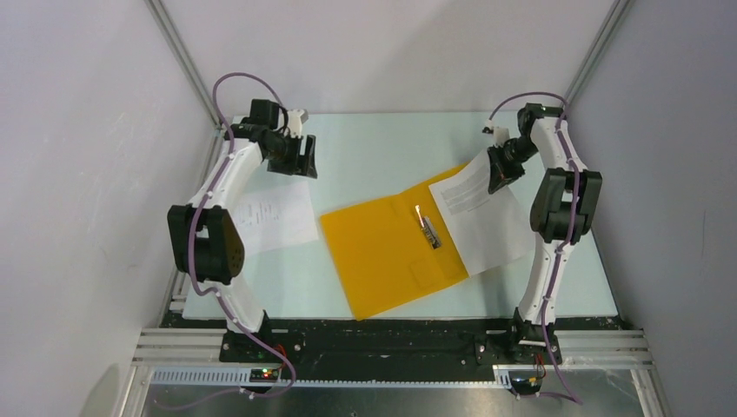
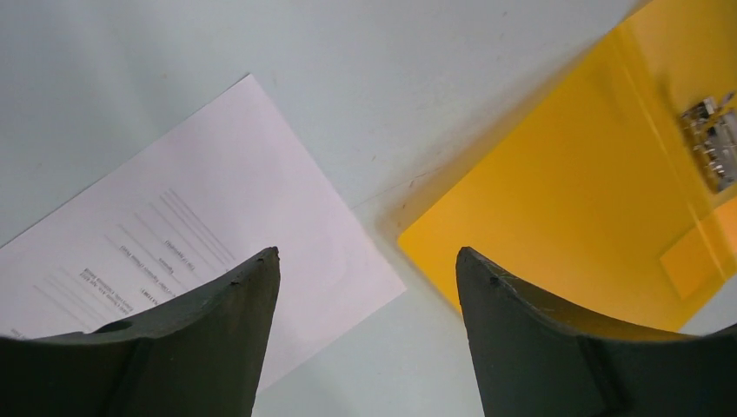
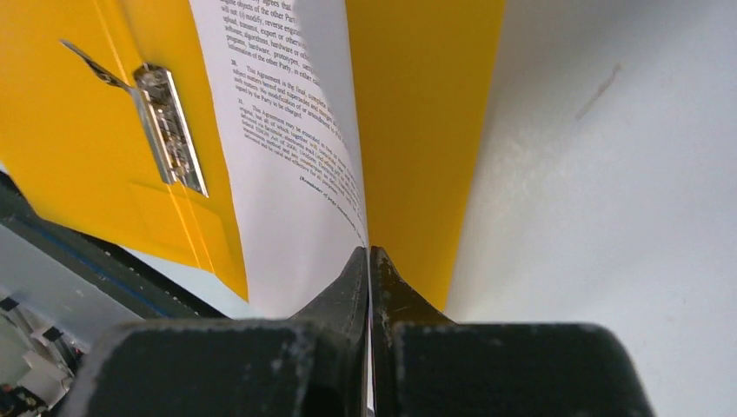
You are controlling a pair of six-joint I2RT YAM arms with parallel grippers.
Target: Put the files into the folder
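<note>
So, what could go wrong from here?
The right pincer grips the held sheet only at its edge; thin paper may slip or crease. The metal clip of the folder lies close and could snag it. The second sheet lies flat on the table, hard for the open left pincer to lift.

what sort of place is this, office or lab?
Likely a lab test cell: white panels on aluminium frame posts, arms bolted to a base rail, a table bearing a folder and files.

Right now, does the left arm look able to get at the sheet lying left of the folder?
Probably yes: the left fingers hang open over that sheet, nothing lies on it, and the folder sits apart.
</note>
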